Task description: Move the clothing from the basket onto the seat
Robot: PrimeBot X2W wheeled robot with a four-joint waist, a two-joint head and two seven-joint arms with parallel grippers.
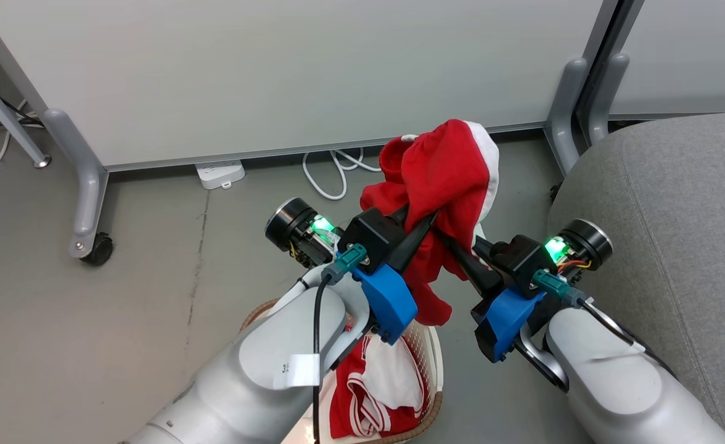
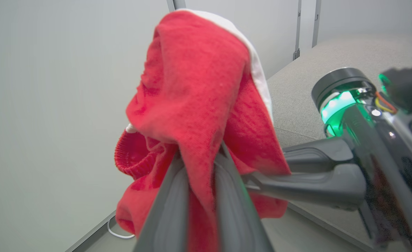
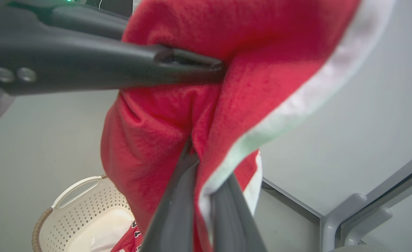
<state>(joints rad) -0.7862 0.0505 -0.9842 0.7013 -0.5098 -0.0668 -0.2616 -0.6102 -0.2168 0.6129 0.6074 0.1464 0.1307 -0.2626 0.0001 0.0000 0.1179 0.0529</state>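
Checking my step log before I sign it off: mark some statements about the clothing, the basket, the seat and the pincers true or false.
1. The left pincer and the right pincer are both shut on one red garment. True.
2. The basket is empty. False: a second garment, red and white, lies in it.
3. The red garment rests on the seat. False: it hangs from the pincers, left of the seat.
4. The seat is on the robot's right of the basket. True.
5. A power strip lies on the floor by the partition. True.
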